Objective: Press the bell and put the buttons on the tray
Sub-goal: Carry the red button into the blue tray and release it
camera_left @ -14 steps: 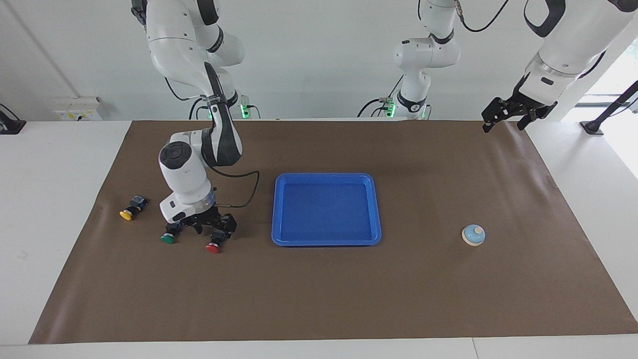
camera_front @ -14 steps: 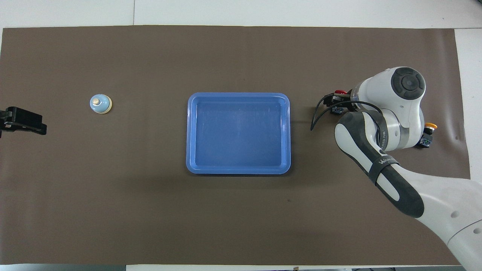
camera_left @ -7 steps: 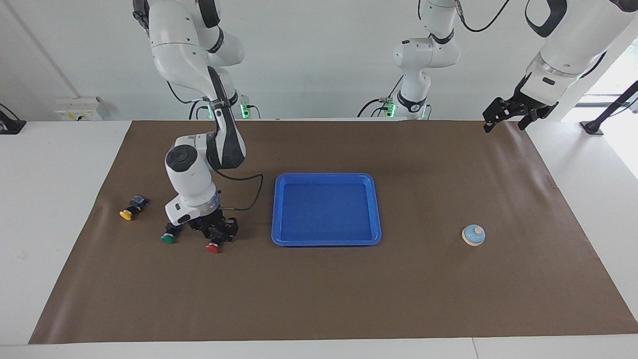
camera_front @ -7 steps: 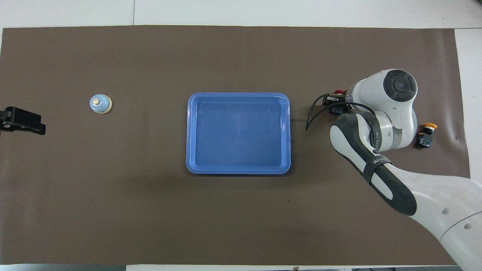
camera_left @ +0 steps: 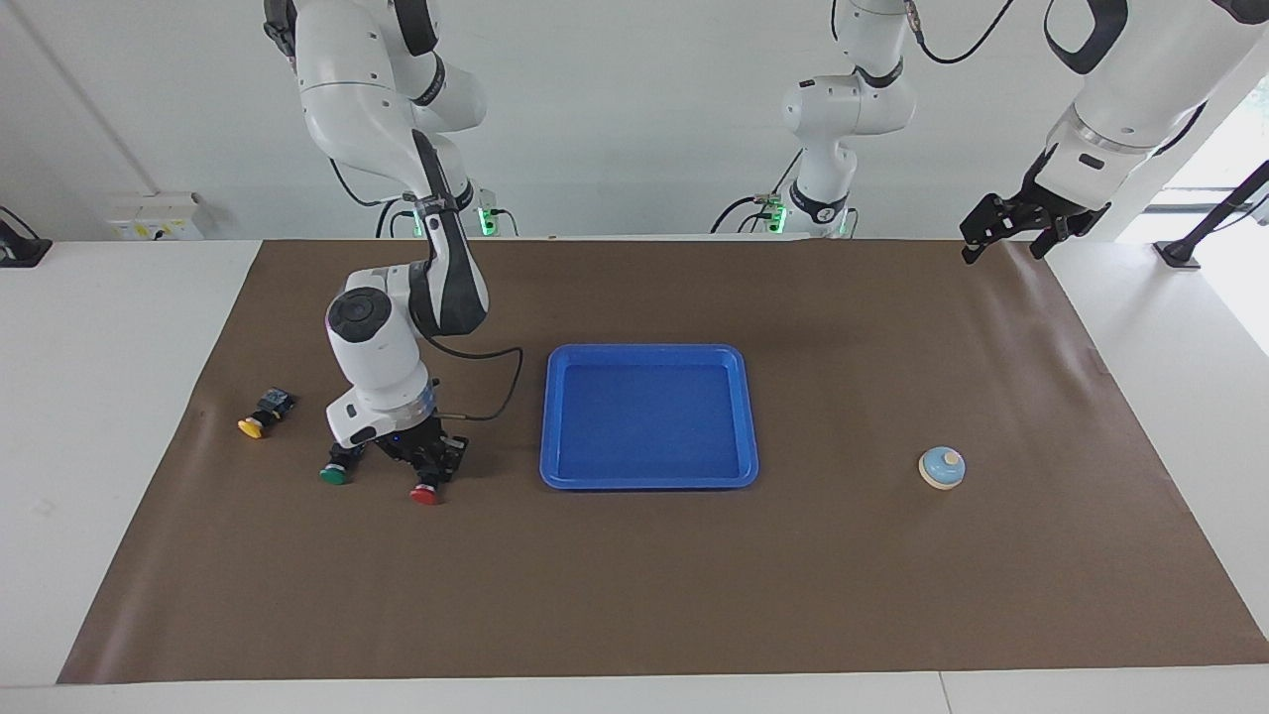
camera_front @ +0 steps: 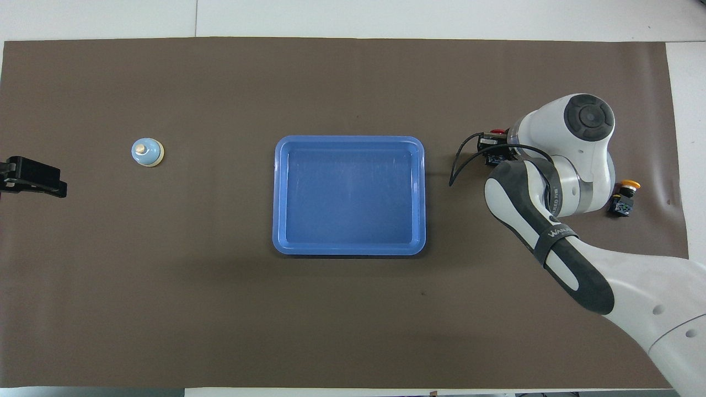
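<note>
My right gripper (camera_left: pixel 428 472) is down on the mat, its fingers closed around the black body of the red button (camera_left: pixel 424 494), which lies on the mat; the red cap peeks out past the wrist in the overhead view (camera_front: pixel 499 132). The green button (camera_left: pixel 336 471) lies right beside it, hidden under the arm from above. The yellow button (camera_left: pixel 259 416) lies toward the right arm's end (camera_front: pixel 625 197). The blue tray (camera_left: pixel 644 483) sits mid-table (camera_front: pixel 348 251) with nothing in it. The bell (camera_left: pixel 941 467) stands toward the left arm's end (camera_front: pixel 147 151). My left gripper (camera_left: pixel 1001 238) waits open, raised over the mat's edge (camera_front: pixel 33 182).
A brown mat (camera_left: pixel 694 595) covers the table. The right arm's black cable (camera_left: pixel 496 382) loops between the wrist and the tray. A third robot base (camera_left: pixel 823 198) stands at the table's edge by the robots.
The right wrist has shifted slightly and its fingers have drawn in around the red button's body. The button has stayed on the mat. The left arm has barely moved.
</note>
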`<act>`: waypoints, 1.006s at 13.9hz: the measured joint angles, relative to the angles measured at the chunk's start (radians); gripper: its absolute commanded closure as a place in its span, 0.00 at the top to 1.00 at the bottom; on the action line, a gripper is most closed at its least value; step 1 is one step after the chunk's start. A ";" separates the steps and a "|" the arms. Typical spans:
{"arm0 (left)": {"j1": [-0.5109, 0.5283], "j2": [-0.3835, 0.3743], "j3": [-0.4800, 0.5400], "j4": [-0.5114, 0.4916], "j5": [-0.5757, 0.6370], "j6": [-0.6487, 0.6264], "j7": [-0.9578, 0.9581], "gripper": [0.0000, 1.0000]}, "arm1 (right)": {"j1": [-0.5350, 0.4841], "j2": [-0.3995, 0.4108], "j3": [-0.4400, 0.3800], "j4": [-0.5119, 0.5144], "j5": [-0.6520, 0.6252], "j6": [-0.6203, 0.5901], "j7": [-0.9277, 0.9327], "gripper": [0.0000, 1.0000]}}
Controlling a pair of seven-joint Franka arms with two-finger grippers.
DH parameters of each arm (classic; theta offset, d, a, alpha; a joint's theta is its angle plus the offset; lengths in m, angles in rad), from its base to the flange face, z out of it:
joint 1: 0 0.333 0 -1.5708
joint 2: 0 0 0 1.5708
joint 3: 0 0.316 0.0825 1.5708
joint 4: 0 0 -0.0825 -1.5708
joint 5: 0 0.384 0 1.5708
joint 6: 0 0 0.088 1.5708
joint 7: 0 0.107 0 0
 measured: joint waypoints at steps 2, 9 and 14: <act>0.000 0.000 0.000 0.000 0.000 0.000 0.000 1.00 | 0.037 -0.008 0.002 0.116 0.000 -0.161 0.006 0.00; 0.000 0.000 0.000 0.000 0.000 0.000 0.000 1.00 | 0.288 -0.010 0.007 0.259 0.001 -0.341 0.198 0.00; 0.000 0.000 0.000 0.000 0.000 0.000 0.000 1.00 | 0.348 0.009 0.007 0.119 0.001 -0.166 0.254 0.00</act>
